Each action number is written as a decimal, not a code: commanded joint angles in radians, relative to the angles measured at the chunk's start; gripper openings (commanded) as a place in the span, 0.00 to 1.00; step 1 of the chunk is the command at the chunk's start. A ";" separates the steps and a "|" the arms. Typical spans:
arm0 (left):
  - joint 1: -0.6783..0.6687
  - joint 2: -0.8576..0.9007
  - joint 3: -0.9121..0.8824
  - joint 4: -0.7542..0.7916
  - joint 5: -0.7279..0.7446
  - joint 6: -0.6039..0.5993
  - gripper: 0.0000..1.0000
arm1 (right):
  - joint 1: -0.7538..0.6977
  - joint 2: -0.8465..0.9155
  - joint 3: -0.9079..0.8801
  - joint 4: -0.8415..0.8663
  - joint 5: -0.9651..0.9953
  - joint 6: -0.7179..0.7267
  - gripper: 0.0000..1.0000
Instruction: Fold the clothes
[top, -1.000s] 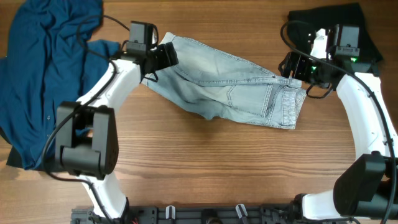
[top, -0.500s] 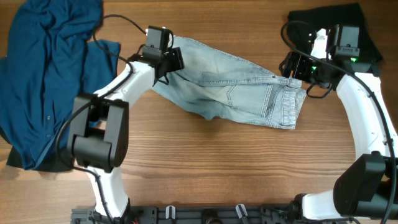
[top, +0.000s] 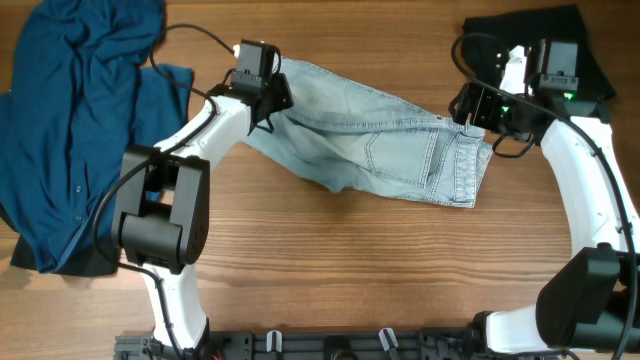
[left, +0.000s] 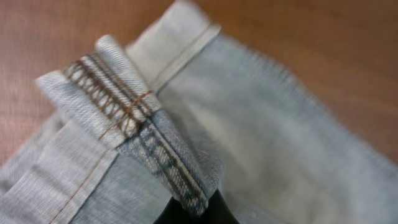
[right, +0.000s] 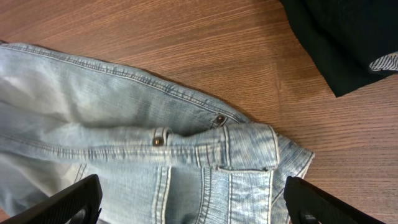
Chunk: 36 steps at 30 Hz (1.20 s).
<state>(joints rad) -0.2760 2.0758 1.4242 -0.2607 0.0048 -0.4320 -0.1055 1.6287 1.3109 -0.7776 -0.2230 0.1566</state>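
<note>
The clothes (top: 370, 140), pale-blue denim pants, lie folded across the middle of the table, hemmed legs to the left and waistband to the right. My left gripper (top: 272, 100) is shut on the hem end; in the left wrist view a stitched seam fold (left: 180, 180) is pinched between its dark jaws (left: 196, 211). My right gripper (top: 470, 105) hangs open over the waistband end. In the right wrist view its fingers (right: 68, 202) stand wide apart on both sides of the waistband and pocket of the clothes (right: 155, 143), holding nothing.
A dark blue garment (top: 70, 120) lies spread over the left end of the table. A black garment (top: 540, 40) sits at the back right corner, also seen in the right wrist view as black cloth (right: 348, 37). Bare wood lies in front of the pants.
My left gripper moved right onto the hem end of the pants and closed on it. The right arm has stayed where it was.
</note>
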 joint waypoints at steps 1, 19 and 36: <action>-0.003 -0.034 0.084 0.036 -0.019 -0.017 0.04 | 0.002 -0.016 0.018 0.006 0.021 0.011 0.95; 0.052 0.011 0.084 -0.017 -0.133 -0.058 1.00 | 0.045 -0.016 0.018 0.105 -0.171 -0.131 0.92; 0.364 -0.191 0.083 -0.392 0.024 -0.115 1.00 | 0.419 0.322 0.021 0.509 0.027 -0.298 0.84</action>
<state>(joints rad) 0.0902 1.8854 1.5032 -0.6163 0.0071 -0.5411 0.2829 1.8774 1.3193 -0.2771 -0.2447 -0.0704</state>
